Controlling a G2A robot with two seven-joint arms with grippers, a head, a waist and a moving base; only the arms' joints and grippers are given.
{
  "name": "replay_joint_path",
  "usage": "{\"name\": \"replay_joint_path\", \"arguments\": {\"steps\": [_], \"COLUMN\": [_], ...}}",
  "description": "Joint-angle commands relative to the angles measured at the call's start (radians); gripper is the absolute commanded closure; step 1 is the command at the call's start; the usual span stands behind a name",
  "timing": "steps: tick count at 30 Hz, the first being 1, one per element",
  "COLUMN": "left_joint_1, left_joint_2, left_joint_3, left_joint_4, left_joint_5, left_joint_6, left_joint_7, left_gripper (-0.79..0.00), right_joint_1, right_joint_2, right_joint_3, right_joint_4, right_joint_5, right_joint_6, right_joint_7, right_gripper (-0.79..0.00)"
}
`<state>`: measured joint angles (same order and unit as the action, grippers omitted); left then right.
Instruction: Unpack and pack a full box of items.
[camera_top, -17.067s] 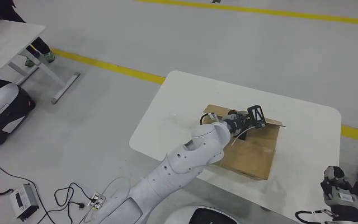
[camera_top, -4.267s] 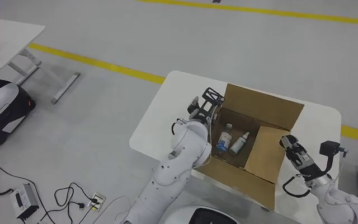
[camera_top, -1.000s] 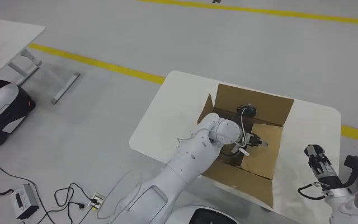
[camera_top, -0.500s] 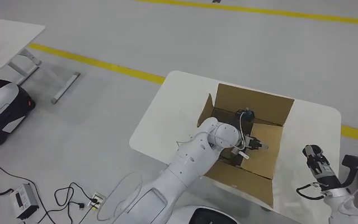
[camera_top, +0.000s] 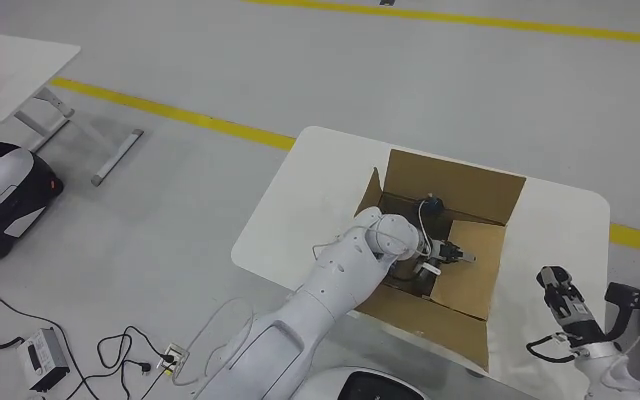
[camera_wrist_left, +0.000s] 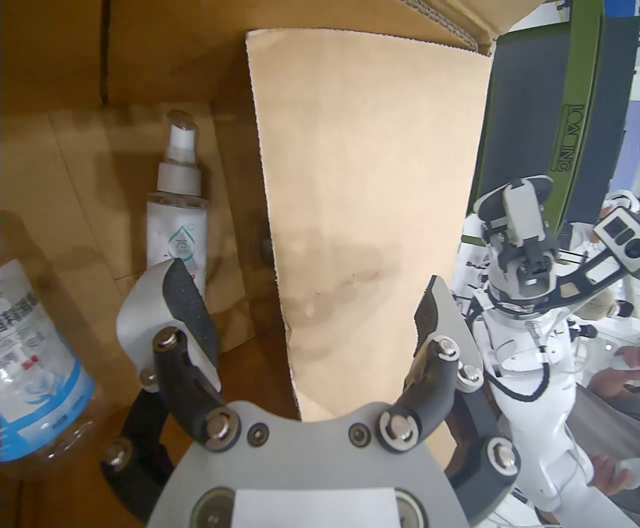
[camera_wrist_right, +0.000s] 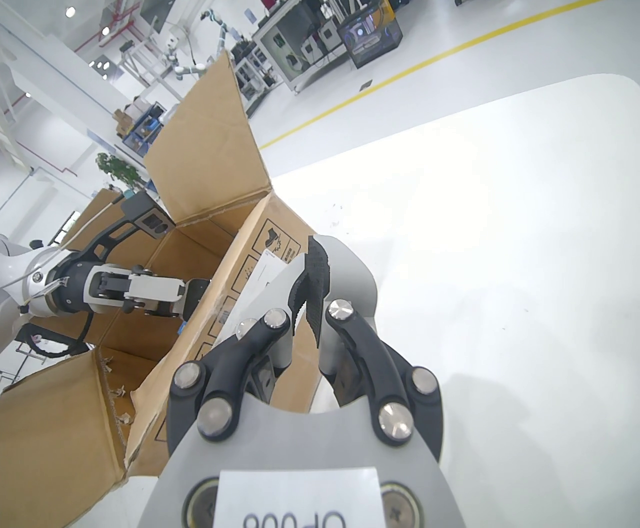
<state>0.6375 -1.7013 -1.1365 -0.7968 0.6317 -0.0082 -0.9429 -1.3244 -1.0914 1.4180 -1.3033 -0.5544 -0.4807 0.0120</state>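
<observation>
Left gripper (camera_wrist_left: 305, 285) is down inside the box (camera_top: 455, 185), fingers spread wide with an inner flap (camera_wrist_left: 370, 200) between them. Right gripper (camera_wrist_right: 312, 272) is pinched together over the white worktop (camera_top: 310, 190), just beside the box. Grey floor (camera_top: 200, 60) all around, with a yellow line (camera_top: 180, 115) across it. The box is plain brown cardboard with its flaps up and 2 bottles on its bottom: a white spray bottle (camera_wrist_left: 175, 200) and a clear bottle (camera_wrist_left: 30, 350) with a blue label.

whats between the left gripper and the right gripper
The upright side wall of the cardboard box, seen in the top view: left gripper inside the box, right gripper outside, over the table.
</observation>
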Motion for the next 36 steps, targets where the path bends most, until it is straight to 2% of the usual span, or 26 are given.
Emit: {"name": "replay_joint_path", "arguments": {"steps": [1, 12, 19, 28, 36], "left_joint_1": [-0.010, -0.041, -0.051, -0.048, -0.059], "left_joint_2": [-0.001, -0.005, -0.004, 0.000, -0.004], "left_joint_3": [0.005, 0.025, 0.031, 0.014, 0.013], "left_joint_4": [0.020, 0.081, 0.074, 0.019, -0.062], "left_joint_5": [-0.014, -0.079, -0.130, -0.255, -0.389], "left_joint_6": [-0.015, -0.046, -0.064, -0.068, -0.056], "left_joint_7": [-0.003, -0.024, -0.073, -0.134, -0.188], "left_gripper": [-0.785, -0.785, -0.785, -0.785, -0.785], "right_joint_1": [0.007, 0.120, 0.164, 0.168, 0.096], "right_joint_2": [-0.004, -0.049, -0.066, -0.065, -0.037], "right_joint_3": [-0.017, -0.185, -0.223, -0.192, -0.053], "right_joint_4": [0.015, 0.145, 0.200, 0.200, 0.115], "right_joint_5": [0.005, 0.043, 0.035, 0.029, 0.029], "right_joint_6": [-0.007, -0.071, -0.092, -0.104, -0.075], "right_joint_7": [0.010, 0.038, 0.020, -0.008, -0.040], "right_gripper": [0.000, 0.000, 0.000, 0.000, 0.000]}}
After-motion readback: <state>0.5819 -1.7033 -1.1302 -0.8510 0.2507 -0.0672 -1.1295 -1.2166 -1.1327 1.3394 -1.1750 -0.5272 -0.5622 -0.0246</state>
